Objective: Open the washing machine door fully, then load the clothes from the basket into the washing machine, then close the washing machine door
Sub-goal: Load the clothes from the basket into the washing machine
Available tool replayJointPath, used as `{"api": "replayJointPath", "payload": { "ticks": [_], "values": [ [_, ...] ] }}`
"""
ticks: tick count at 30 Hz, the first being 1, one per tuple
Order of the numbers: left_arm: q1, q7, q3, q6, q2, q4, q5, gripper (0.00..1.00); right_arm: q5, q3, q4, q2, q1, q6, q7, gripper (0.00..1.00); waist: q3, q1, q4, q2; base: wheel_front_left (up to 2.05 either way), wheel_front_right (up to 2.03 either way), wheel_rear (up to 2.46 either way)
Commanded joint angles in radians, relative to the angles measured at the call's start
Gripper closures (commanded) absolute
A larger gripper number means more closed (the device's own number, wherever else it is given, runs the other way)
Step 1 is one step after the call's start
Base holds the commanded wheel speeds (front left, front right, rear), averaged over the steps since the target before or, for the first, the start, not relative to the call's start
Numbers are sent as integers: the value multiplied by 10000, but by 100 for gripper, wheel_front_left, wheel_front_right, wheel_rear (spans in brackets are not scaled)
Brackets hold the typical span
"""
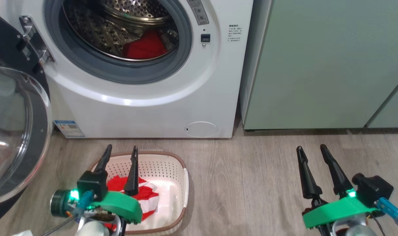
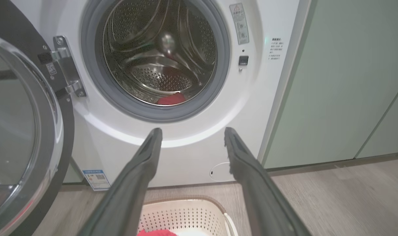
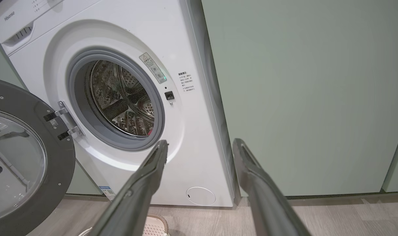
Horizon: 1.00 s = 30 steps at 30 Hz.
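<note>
The clothes (image 1: 117,184) in the basket (image 1: 166,170), lower left, look soft and light; pinch a raised fold. Left gripper (image 1: 121,147) and right gripper (image 1: 311,147) gape wide, empty.

Light soft, even, from above; all views bright enough. Glare band on white front of washing machine (image 1: 130,100) below opening. Glass of washing machine door (image 1: 12,131) carries pale reflections. Inside, drum (image 2: 159,59) darker, steel glinting. Green lamp glows at base of left claw (image 1: 122,147) and right claw (image 1: 310,147). Wrist views bent at edges; near fingers (image 2: 136,177) slightly blurred. Thin shadow on floor (image 1: 251,170) under cabinets (image 1: 317,65).
</note>
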Motion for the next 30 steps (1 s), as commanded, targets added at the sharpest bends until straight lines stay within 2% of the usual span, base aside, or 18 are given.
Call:
{"api": "replayJointPath", "payload": {
  "ticks": [1,6,11,18,24,30],
  "values": [
    [-312,-53,255,75,-43,-117,1,0,-83,189,-379,-77,-333,0,-94,0,155,0,-15,0,0,0,0],
    [-628,-53,292,-196,-40,956,85,0,-125,207,-496,-77,-504,0,-94,0,1274,0,-49,0,0,0,0],
    [-1261,-53,426,-363,281,2095,267,0,-265,375,-584,-77,-926,0,-94,0,2436,0,-238,0,0,0,0],
    [-2755,-53,253,-695,1138,4241,880,0,-276,621,-780,-77,-1693,0,-94,0,4371,0,-698,0,0,0,0],
    [-4356,-53,-259,-786,2046,6230,1712,0,-189,864,-919,-77,-2113,0,-94,0,5772,0,-1144,0,0,0,0],
    [-6048,-50,-968,-1158,2842,8114,2473,0,19,1126,-1082,-77,-2496,0,-94,0,7057,0,-1719,0,0,0,0]
  ]
}}
